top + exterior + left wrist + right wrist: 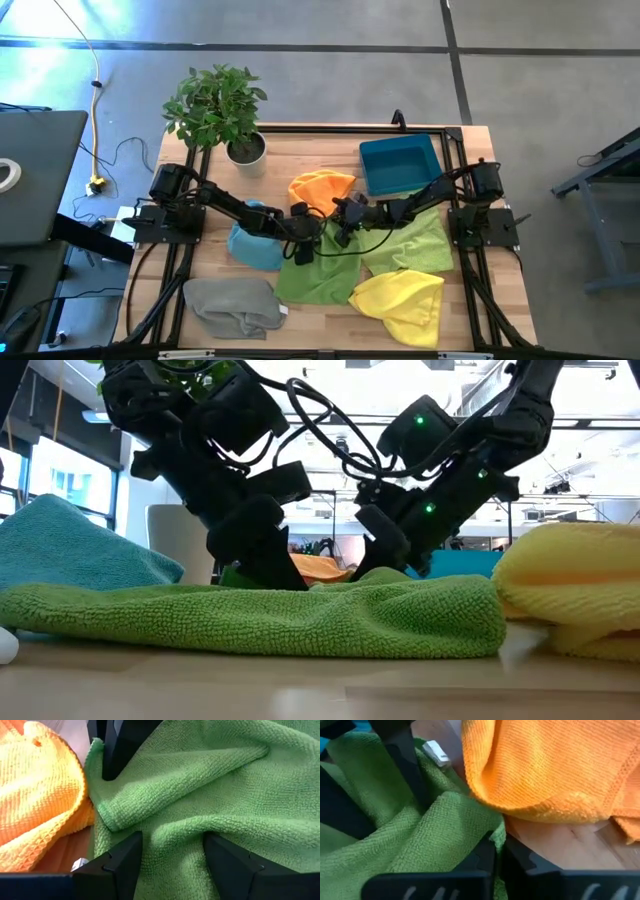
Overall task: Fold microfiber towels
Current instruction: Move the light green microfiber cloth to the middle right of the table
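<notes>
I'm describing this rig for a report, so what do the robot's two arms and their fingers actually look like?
Both arms are black and jointed, rising from black bases at the table's sides. Black cables loop loosely along the links. The left gripper and right gripper each carry two flat, angular black fingers. In the low view, small green indicator lights glow on one arm's housing.

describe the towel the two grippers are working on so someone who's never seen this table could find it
Start at the wooden table and find where both arms meet mid-table. Beneath the left gripper and right gripper lies the green towel, rumpled, between the light blue towel and the paler lime green towel.
</notes>
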You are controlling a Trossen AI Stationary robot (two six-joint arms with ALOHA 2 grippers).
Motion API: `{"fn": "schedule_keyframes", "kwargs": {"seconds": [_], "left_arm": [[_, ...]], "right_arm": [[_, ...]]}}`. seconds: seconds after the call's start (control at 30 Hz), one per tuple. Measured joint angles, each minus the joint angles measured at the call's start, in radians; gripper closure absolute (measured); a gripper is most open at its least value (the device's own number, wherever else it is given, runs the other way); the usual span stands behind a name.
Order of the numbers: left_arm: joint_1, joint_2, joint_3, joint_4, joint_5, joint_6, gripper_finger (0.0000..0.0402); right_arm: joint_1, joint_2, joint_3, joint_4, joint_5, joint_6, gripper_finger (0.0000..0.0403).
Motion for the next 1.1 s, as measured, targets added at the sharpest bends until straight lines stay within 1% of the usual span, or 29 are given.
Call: {"fn": "schedule_keyframes", "kwargs": {"seconds": [0.1, 0.17, 0.27, 0.37, 0.47, 0.53, 0.73, 0.87, 1.1], "left_arm": [[0.000, -0.023, -0.002, -0.035, 0.004, -0.001, 0.0199], [-0.001, -0.031, -0.002, -0.048, 0.004, -0.001, 0.0199], [-0.001, -0.073, -0.004, -0.106, 0.004, -0.003, 0.0199], [-0.001, -0.113, -0.002, -0.163, 0.003, -0.005, 0.0199], [-0.001, -0.136, -0.001, -0.216, -0.004, -0.012, 0.0199], [0.000, -0.148, -0.003, -0.270, -0.034, -0.013, 0.0199], [0.005, -0.150, -0.001, -0.337, -0.148, -0.038, 0.0199], [0.010, -0.150, -0.001, -0.345, -0.153, -0.070, 0.0199], [-0.014, -0.131, 0.003, -0.409, -0.141, -0.122, 0.0199]], "right_arm": [[0.001, 0.000, 0.000, -0.008, 0.035, 0.027, 0.0389], [0.001, 0.000, 0.000, -0.010, 0.036, 0.027, 0.0392], [0.001, -0.004, 0.000, -0.024, 0.040, 0.031, 0.0400], [0.000, -0.018, 0.000, -0.051, 0.050, 0.032, 0.0399], [0.000, -0.049, -0.001, -0.117, 0.052, 0.035, 0.0401], [0.000, -0.075, -0.001, -0.177, 0.052, 0.057, 0.0401], [0.001, -0.130, -0.002, -0.347, 0.053, 0.175, 0.0402], [0.001, -0.137, 0.000, -0.391, 0.054, 0.189, 0.0402], [0.001, -0.137, 0.000, -0.386, 0.064, 0.181, 0.0396]]}}
